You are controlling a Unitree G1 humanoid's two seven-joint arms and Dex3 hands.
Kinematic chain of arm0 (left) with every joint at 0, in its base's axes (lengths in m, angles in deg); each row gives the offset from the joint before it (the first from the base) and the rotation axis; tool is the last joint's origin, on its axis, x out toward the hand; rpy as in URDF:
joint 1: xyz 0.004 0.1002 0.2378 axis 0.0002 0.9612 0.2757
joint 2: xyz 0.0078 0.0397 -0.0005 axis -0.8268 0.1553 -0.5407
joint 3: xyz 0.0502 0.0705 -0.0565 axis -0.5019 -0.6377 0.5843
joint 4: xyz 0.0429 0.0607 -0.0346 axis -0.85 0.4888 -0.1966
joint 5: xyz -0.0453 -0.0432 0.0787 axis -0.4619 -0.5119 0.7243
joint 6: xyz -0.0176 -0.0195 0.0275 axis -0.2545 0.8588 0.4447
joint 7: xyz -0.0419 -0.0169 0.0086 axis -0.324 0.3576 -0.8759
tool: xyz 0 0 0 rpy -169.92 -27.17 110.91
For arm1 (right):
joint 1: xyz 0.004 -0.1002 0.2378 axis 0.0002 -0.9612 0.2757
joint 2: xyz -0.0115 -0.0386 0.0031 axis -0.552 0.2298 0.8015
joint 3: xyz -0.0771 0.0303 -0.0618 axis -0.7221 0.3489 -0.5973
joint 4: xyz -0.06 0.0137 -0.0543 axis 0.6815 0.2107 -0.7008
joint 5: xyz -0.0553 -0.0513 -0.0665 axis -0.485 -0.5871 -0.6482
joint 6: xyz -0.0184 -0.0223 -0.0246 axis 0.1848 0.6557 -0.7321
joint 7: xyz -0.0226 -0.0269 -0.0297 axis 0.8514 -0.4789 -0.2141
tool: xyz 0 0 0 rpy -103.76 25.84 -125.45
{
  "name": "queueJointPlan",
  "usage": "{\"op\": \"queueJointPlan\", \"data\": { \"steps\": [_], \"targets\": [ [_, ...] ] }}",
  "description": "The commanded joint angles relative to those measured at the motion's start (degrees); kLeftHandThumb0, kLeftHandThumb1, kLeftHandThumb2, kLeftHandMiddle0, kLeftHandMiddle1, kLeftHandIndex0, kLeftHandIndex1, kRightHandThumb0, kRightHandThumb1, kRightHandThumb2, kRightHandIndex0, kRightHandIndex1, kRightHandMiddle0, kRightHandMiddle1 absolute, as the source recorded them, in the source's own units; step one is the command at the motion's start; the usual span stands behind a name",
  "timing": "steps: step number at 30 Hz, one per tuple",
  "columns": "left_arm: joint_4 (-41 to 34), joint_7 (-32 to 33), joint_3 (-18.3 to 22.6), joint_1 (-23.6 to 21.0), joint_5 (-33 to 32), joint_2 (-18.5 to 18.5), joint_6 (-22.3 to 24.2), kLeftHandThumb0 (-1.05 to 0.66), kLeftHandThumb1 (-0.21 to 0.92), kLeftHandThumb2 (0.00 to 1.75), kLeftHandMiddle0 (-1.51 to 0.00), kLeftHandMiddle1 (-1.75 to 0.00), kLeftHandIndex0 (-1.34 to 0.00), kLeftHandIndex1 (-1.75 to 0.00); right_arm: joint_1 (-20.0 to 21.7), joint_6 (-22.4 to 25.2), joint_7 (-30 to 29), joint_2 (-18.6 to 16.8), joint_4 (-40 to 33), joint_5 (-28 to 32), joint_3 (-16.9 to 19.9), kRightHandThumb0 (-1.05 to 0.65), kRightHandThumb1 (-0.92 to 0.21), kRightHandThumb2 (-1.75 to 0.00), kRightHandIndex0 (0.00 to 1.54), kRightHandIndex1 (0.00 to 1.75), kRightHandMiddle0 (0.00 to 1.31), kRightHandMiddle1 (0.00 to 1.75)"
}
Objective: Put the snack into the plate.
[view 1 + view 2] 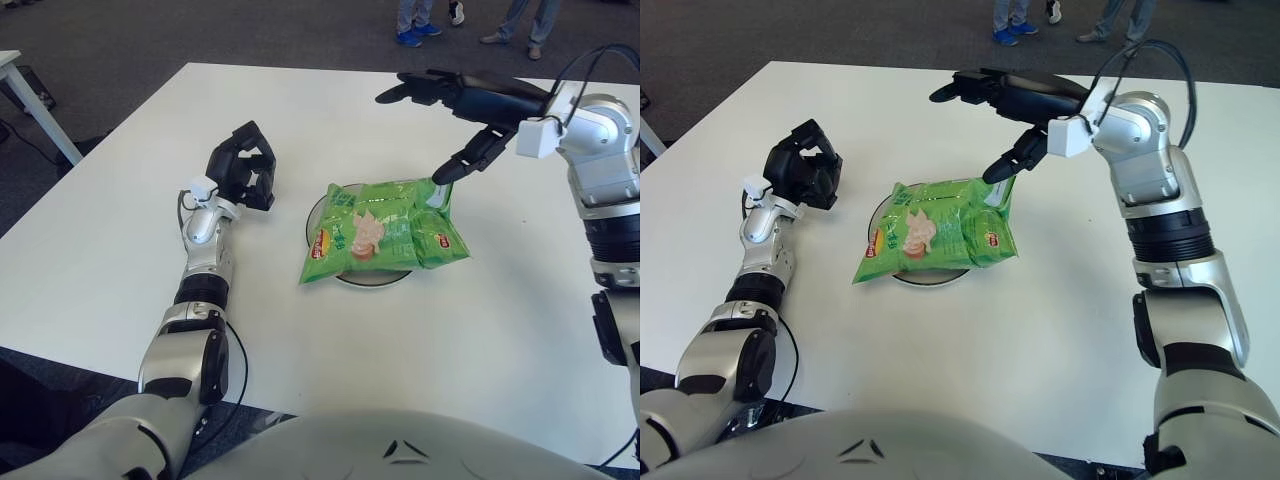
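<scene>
While spread wide (holding nothing), the right hand (455, 125) hovers above the snack (385, 228).

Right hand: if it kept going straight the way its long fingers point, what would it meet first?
The right hand points toward the robot's left, above the table; its way looks free, though depth is unclear.

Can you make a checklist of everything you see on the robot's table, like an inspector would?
Surface: white table, seen from above.
Job's things: green snack bag lies across the plate, overhanging its rim.
Clutter: nothing seen.
Hands: right hand open, above the bag's far right corner, not holding it; left hand left of the plate, fingers curled, holding nothing.
Cables: black cable loops over the right wrist.
Surroundings: dark floor; people's feet beyond the table.
</scene>
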Motion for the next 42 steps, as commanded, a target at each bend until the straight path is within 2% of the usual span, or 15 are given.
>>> {"op": "queueJointPlan", "data": {
  "steps": [1,4,7,17,23,30,35,36,38,42],
  "targets": [
    [4.1,0.1,0.2,6.2,-1.1,2.7,0.1,-0.56,0.14,1.54,-1.36,-1.75,-0.76,-1.75,2.0,-2.7,-1.9,1.5,2.9,-2.1,0.4,-1.05,-0.85,-0.32,0.07,0.41,0.0,0.52],
    [4.0,0.1,0.2,6.2,-1.1,2.6,0.1,-0.56,0.14,1.54,-1.36,-1.75,-0.76,-1.75,2.7,-4.0,-3.1,1.7,3.9,-3.5,0.0,-1.05,-0.89,-0.27,0.04,0.59,0.0,0.54],
    [4.1,0.4,0.2,6.2,-0.9,2.6,-0.2,-0.55,0.14,1.53,-1.36,-1.75,-0.76,-1.75,3.1,-5.4,-5.0,2.8,6.2,-5.7,0.1,-1.05,-0.91,-0.25,0.02,0.69,0.0,0.57],
    [4.3,-0.1,0.4,6.0,-1.1,2.2,0.3,-0.55,0.15,1.52,-1.36,-1.75,-0.75,-1.75,2.8,-5.3,-10.0,4.1,9.4,-9.2,0.7,-1.05,-0.92,-0.25,0.0,0.83,0.0,0.65],
    [4.7,-0.7,0.7,5.8,-1.6,2.2,0.1,-0.55,0.15,1.52,-1.35,-1.75,-0.75,-1.75,0.5,0.2,-14.7,3.6,10.2,-11.2,2.2,-1.04,-0.92,-0.26,0.0,0.74,0.0,0.73],
    [4.9,-0.7,1.0,5.8,-1.5,2.3,0.0,-0.55,0.14,1.53,-1.36,-1.75,-0.76,-1.75,-1.2,9.7,-17.8,1.7,9.0,-9.3,4.8,-0.93,-0.89,-0.26,0.0,0.7,0.0,0.8],
    [5.0,-0.6,1.1,5.8,-1.4,2.2,0.1,-0.56,0.12,1.56,-1.36,-1.75,-0.78,-1.75,-0.6,17.1,-18.0,0.5,12.0,-5.6,7.5,-0.82,-0.82,-0.44,0.02,0.68,0.0,0.8],
    [5.0,-0.6,1.1,5.8,-1.4,2.2,0.2,-0.57,0.12,1.56,-1.36,-1.75,-0.78,-1.75,-0.8,20.7,-17.4,-0.7,11.4,-3.3,8.7,-0.82,-0.82,-0.45,0.02,0.68,0.0,0.8],
    [5.2,-0.8,1.2,5.7,-1.4,2.1,0.3,-0.57,0.11,1.57,-1.36,-1.75,-0.79,-1.75,-1.0,25.7,-16.4,-2.3,10.4,0.2,10.4,-0.73,-0.75,-0.59,0.05,0.72,0.0,0.84],
    [5.4,-0.8,1.3,5.6,-1.6,2.1,0.6,-0.57,0.11,1.57,-1.36,-1.75,-0.79,-1.75,-1.2,32.5,-14.8,-3.9,10.6,6.3,13.5,-0.63,-0.67,-0.76,0.07,0.79,0.0,0.91]
  ]
}}
